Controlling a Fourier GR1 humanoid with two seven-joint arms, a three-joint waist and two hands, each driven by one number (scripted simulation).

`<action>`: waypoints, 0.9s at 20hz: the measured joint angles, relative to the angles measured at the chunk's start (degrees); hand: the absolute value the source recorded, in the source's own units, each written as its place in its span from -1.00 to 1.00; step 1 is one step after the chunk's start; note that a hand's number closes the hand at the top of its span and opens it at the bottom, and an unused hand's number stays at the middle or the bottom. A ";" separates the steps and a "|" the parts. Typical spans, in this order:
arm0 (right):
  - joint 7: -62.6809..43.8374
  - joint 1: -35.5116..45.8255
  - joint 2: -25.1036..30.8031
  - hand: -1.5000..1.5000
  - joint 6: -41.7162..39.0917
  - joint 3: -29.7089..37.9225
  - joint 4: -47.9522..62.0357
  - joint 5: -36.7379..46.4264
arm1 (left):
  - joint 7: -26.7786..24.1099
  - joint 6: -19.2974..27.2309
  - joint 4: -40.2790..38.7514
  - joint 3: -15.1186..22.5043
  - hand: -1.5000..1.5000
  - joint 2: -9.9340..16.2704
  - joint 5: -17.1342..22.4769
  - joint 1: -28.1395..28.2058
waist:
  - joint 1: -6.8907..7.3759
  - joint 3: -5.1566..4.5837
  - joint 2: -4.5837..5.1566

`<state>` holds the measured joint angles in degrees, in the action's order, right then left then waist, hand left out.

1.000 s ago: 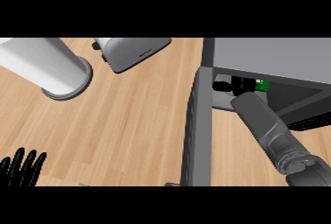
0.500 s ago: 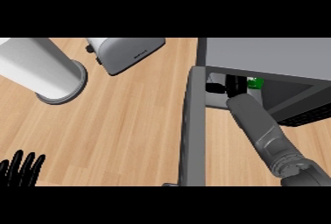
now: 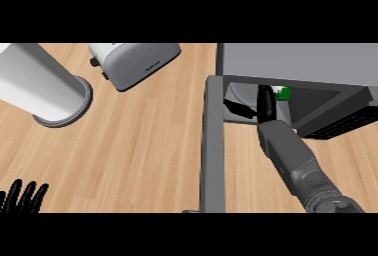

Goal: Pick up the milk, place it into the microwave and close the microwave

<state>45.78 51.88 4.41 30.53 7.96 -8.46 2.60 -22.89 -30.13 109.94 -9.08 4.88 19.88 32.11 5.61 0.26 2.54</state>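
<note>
Nearest to us, at about seven o'clock, our left hand [image 3: 22, 197] rests at the lower edge of the view, fingers straight and spread, pointing up, holding nothing. At five o'clock our right forearm [image 3: 299, 162] rises from the lower edge toward one o'clock, crossing the wooden counter [image 3: 133, 150]. Beside it, at six o'clock, the open microwave door [image 3: 212, 150] runs as a long grey strip from the lower edge up to the oven's front. Farther on, our right hand [image 3: 258, 105] is inside the microwave [image 3: 295, 62] cavity at one o'clock, and the milk [image 3: 280, 93], seen as a white and green bit, sits just at its far side; we cannot tell whether the fingers are curled on it. Farthest away, a toaster [image 3: 136, 62] lies at eleven o'clock, and a white cylinder [image 3: 40, 90] stands at ten o'clock.
</note>
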 measured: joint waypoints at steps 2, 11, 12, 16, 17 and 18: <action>2.28 -1.46 -0.41 -1.00 -2.96 1.05 -0.39 -1.09 | -0.15 0.03 0.60 0.04 -1.00 -0.29 -0.27 0.89 | -0.49 -0.05 -0.48; 10.43 -8.66 -2.52 -1.00 -9.68 3.62 -0.96 -3.41 | 1.30 0.02 2.90 0.11 -1.00 -1.35 0.04 3.72 | -2.87 -0.10 -1.57; 11.34 -9.89 -2.90 -1.00 -10.37 3.56 -1.09 -3.38 | 1.13 -0.26 3.22 0.28 -1.00 -1.60 -0.32 4.68 | -3.11 -0.12 -1.71; 13.19 -13.26 -3.62 -1.00 -14.09 3.27 -1.93 -3.62 | 0.84 -1.14 3.17 0.72 -1.00 -1.99 -1.82 5.62 | -3.96 -0.16 -2.07; 13.01 -13.74 -3.42 -1.00 -15.74 2.99 -2.32 -3.56 | 1.25 -1.08 2.95 1.02 -1.00 -2.06 -2.09 5.03 | -4.24 -0.16 -2.14; 13.19 -14.66 -3.01 -1.00 -17.27 2.62 -2.89 -3.43 | 0.96 -1.10 2.74 1.51 -1.00 -2.44 -3.18 5.11 | -4.48 -0.18 -2.25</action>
<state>58.97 37.21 1.40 13.26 10.58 -11.35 -0.83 -21.93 -31.22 112.68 -7.57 2.44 16.70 37.22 1.13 0.07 0.29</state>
